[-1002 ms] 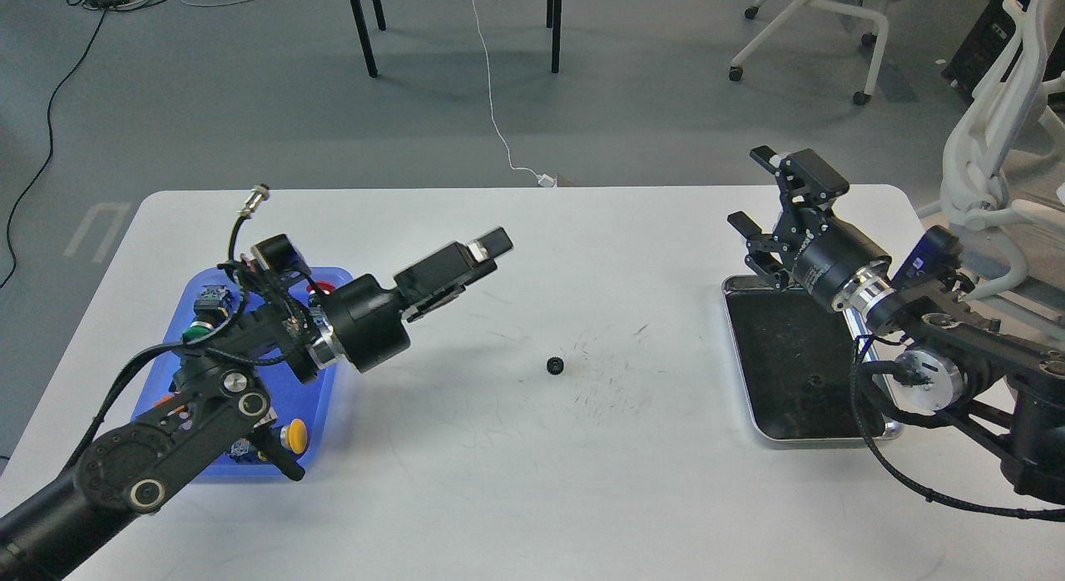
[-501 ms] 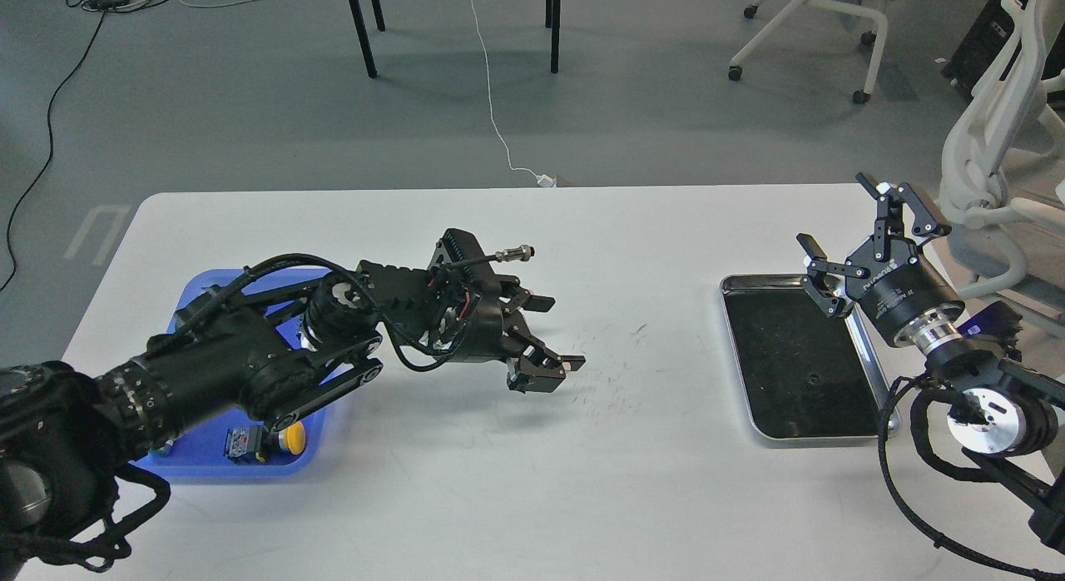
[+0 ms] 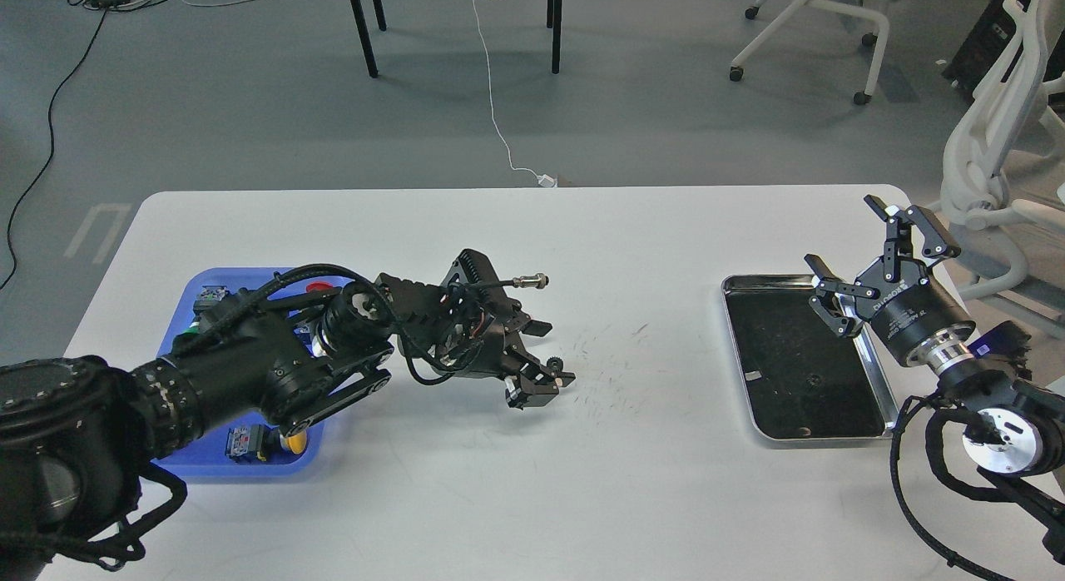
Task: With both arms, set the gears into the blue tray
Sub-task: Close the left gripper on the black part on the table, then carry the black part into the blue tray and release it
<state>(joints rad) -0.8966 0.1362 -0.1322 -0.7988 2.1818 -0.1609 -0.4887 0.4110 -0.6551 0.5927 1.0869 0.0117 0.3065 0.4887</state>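
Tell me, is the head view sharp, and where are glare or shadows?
Head view: sharp throughout, no motion blur; soft shadow on the white table under the left gripper; bright glare on the metal tray rim; its black inside hides small details.

One gear (image 3: 556,364) — two trays (image 3: 250,467) (image 3: 878,371).

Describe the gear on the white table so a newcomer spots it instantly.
Start at the white table and follow the left arm to its claw near the middle. The gear sits at the fingertips: a tiny black toothed ring, unlike the colour-capped switches in the blue tray.
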